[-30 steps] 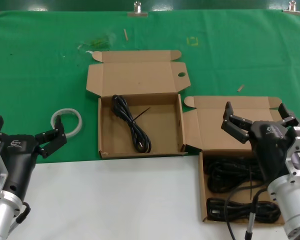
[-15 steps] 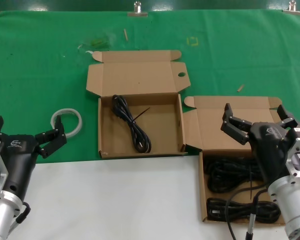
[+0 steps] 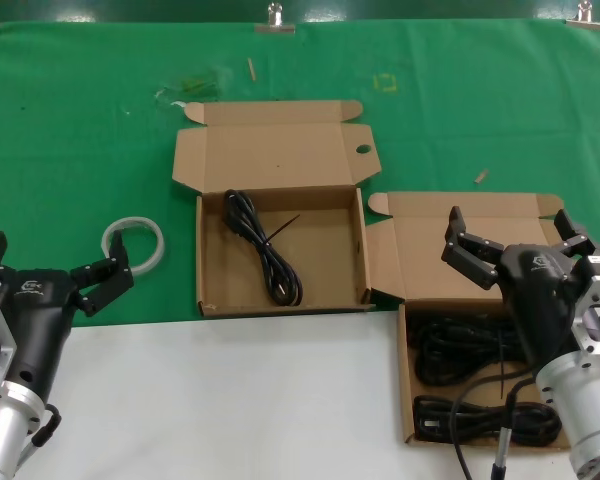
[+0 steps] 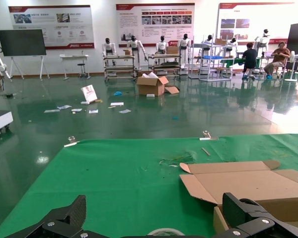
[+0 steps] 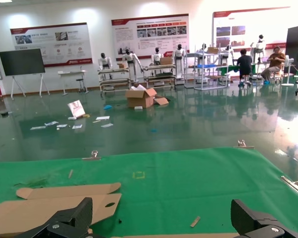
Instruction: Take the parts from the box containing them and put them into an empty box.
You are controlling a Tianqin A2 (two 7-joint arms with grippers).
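The box containing the parts [image 3: 420,262] lies open at the right, with black cable bundles [image 3: 458,352] inside, partly hidden by my right arm. My right gripper [image 3: 513,230] hovers open above that box's lid, holding nothing. The other box [image 3: 325,262] sits open in the middle, its holed lid [image 5: 49,210] folded back. One black cable [image 3: 265,250] lies along its left side. My left gripper [image 3: 55,262] waits open at the near left, its fingers [image 4: 243,214] apart from this box and empty.
A white ring [image 3: 134,243] lies on the green cloth [image 3: 80,130] just ahead of my left gripper, and its top edge [image 4: 165,231] shows in the left wrist view. Small scraps [image 3: 481,176] dot the cloth. A white table surface [image 3: 230,400] runs along the near edge.
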